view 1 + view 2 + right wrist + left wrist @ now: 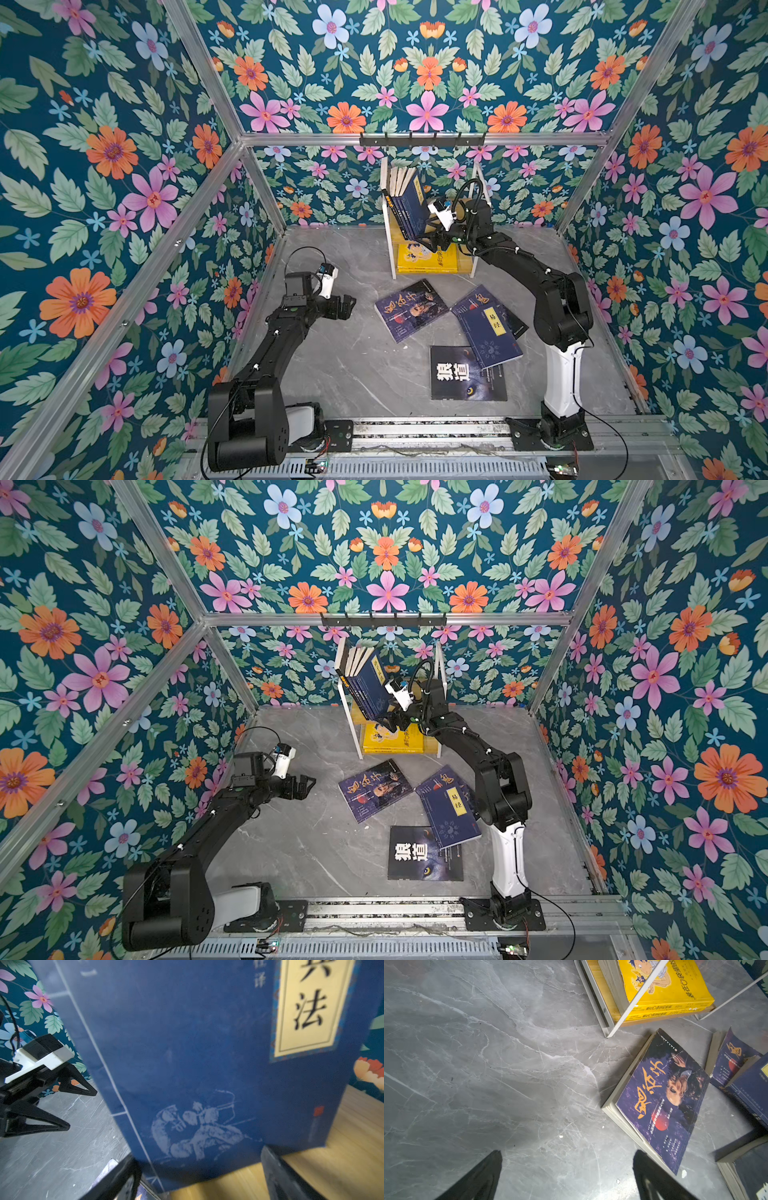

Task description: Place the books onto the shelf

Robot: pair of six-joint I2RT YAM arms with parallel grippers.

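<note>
Right wrist, navy book (197, 1064), cream title label (307, 1007), wooden shelf (353, 1147)

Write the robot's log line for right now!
left gripper: open, empty | right gripper: open at navy book | shelf: top tier | table: four books

Left gripper (348, 306) hovers wide open; right gripper (428, 243) reaches forward, jaws apart.

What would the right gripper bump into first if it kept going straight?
The navy book leaning on the shelf. Its cover fills the view just ahead of the right gripper, though depth is unclear.
</note>
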